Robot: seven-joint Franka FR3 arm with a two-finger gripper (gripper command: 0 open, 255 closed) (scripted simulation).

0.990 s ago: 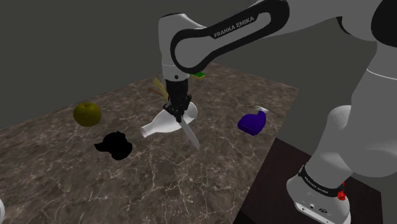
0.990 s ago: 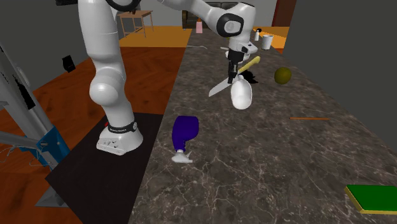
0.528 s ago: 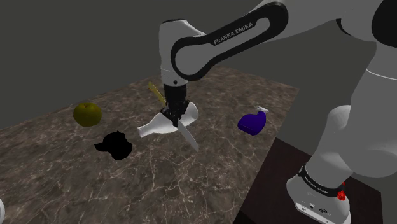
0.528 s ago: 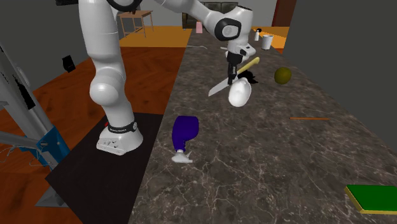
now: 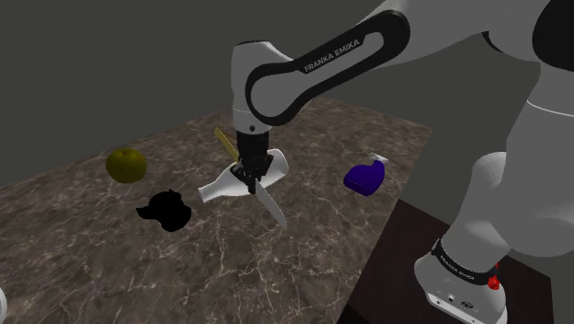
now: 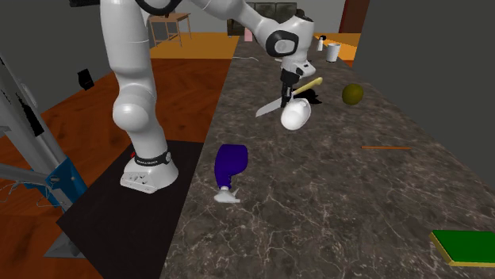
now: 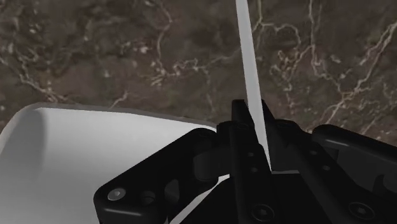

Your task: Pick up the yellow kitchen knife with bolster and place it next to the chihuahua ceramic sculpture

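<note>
While a purple bottle lies on the counter near the stand, the end effector further in is clamped on the knife. Its grey blade slants down toward the near side, yellow handle up behind. The knife hangs just over a white vase lying on its side. To the shoulder view's left is a black dog figurine, and farthest a greenish fruit.

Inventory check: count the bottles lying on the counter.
2. A white bottle lies beneath the claw holding the knife; a purple bottle lies nearer the stand. Far-end items are too small to tell.
</note>
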